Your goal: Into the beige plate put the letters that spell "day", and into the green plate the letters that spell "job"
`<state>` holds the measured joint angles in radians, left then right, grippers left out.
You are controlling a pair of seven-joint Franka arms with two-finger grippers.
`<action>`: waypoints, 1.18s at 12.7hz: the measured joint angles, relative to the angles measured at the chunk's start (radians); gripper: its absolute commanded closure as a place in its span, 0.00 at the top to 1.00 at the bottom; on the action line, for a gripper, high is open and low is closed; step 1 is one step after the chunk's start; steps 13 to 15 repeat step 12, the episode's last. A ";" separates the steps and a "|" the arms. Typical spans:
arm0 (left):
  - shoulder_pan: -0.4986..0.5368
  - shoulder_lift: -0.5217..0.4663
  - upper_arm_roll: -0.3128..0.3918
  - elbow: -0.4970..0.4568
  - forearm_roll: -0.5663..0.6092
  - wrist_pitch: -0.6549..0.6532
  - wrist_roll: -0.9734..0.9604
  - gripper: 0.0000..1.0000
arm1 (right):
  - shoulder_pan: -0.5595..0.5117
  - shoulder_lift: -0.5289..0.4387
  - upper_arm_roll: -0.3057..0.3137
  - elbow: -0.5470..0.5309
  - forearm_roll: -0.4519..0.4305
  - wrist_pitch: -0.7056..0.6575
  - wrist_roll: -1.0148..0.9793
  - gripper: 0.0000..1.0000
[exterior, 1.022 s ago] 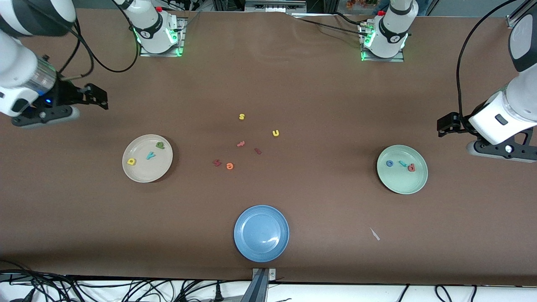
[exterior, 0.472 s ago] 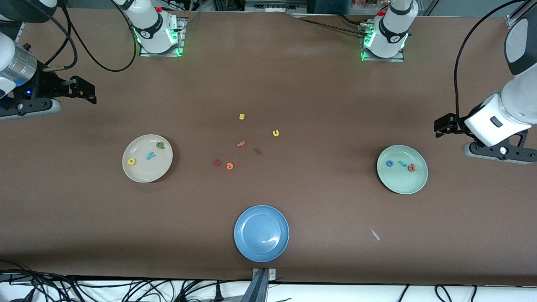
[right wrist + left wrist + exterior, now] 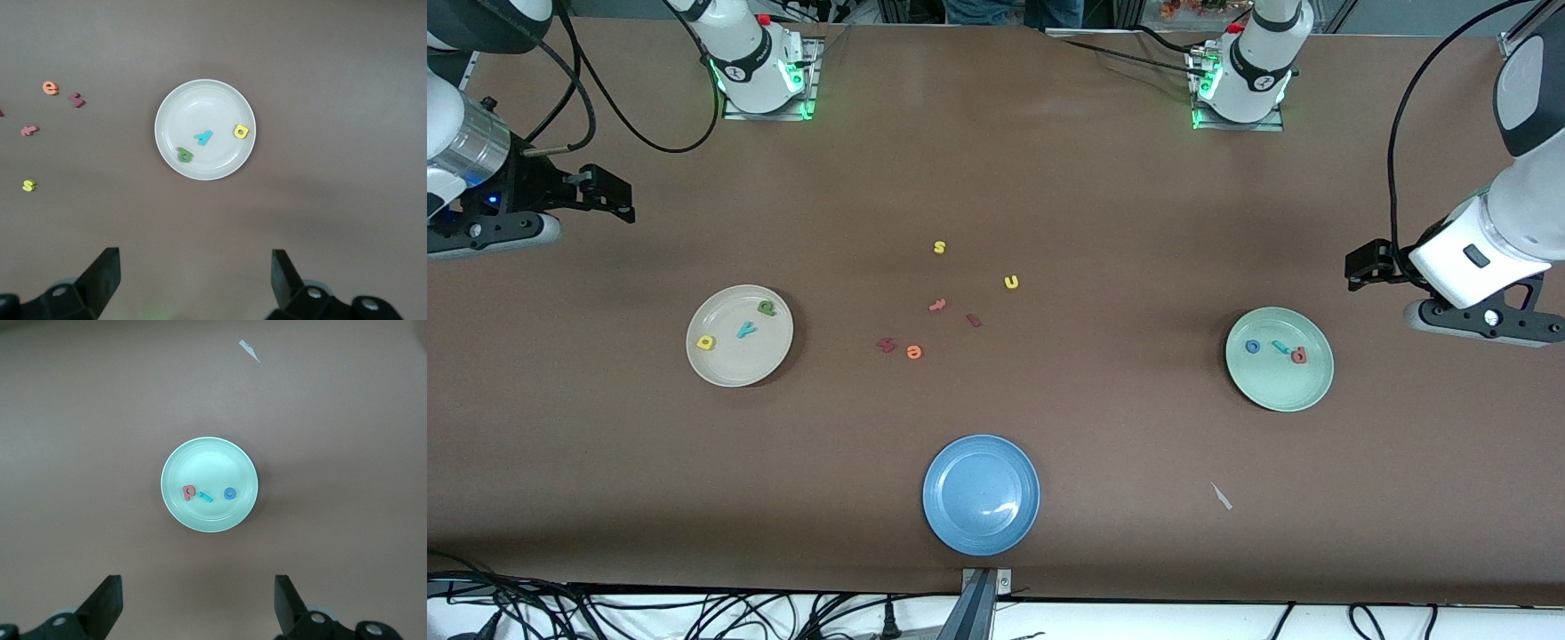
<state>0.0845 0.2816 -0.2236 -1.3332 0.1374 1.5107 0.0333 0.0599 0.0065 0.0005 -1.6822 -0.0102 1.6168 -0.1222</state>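
Resting on the brown table [image 3: 1103, 222], the round cream-beige plate [image 3: 720, 369] held the foam d, a, y letters [image 3: 745, 331]; toward the left arm's end, the mint-green plate [image 3: 1303, 391] held j, o, b letters [image 3: 1279, 348]. Both the left claw [image 3: 198, 603] and right claw [image 3: 195, 280] hovered apart, empty; sorting looked finished, needing only retreat.

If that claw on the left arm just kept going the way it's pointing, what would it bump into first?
The left gripper, open and empty, aims downward; most likely it would meet bare table just short of the green plate, though depth is hard to judge.
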 measured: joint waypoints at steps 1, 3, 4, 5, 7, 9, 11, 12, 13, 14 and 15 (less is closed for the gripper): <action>0.000 0.000 0.000 0.000 0.000 0.000 0.000 1.00 | 0.002 0.000 0.000 0.007 0.001 0.000 0.000 1.00; 0.000 0.000 0.000 0.000 0.000 0.000 0.001 1.00 | 0.008 0.000 0.000 0.022 0.002 -0.005 0.000 1.00; 0.000 0.000 0.000 0.000 0.000 0.000 0.001 1.00 | 0.010 0.000 0.000 0.025 0.002 -0.007 0.000 1.00; 0.000 0.000 0.000 0.000 0.000 0.000 0.001 1.00 | 0.011 0.000 0.000 0.025 0.002 -0.007 0.000 1.00; -0.001 0.000 -0.001 0.000 0.000 0.000 0.002 1.00 | 0.011 0.004 0.000 0.025 0.002 -0.009 0.000 1.00; -0.002 0.000 0.000 0.000 0.000 0.000 0.002 1.00 | 0.011 0.007 0.000 0.025 0.002 -0.009 0.000 1.00; 0.001 0.000 0.001 0.001 -0.003 0.000 0.008 1.00 | 0.011 0.009 0.000 0.025 0.002 -0.009 0.000 1.00; 0.004 0.000 0.002 0.001 -0.004 0.000 0.010 1.00 | 0.011 0.009 0.000 0.025 0.002 -0.010 0.000 1.00; 0.004 0.000 0.002 0.001 -0.004 0.000 0.010 1.00 | 0.011 0.009 0.000 0.025 0.002 -0.010 0.000 1.00; 0.004 0.000 0.002 0.001 -0.004 0.000 0.010 1.00 | 0.011 0.009 0.000 0.025 0.002 -0.010 0.000 1.00; 0.004 0.000 0.002 0.001 -0.004 0.000 0.010 1.00 | 0.011 0.009 0.000 0.025 0.002 -0.010 0.000 1.00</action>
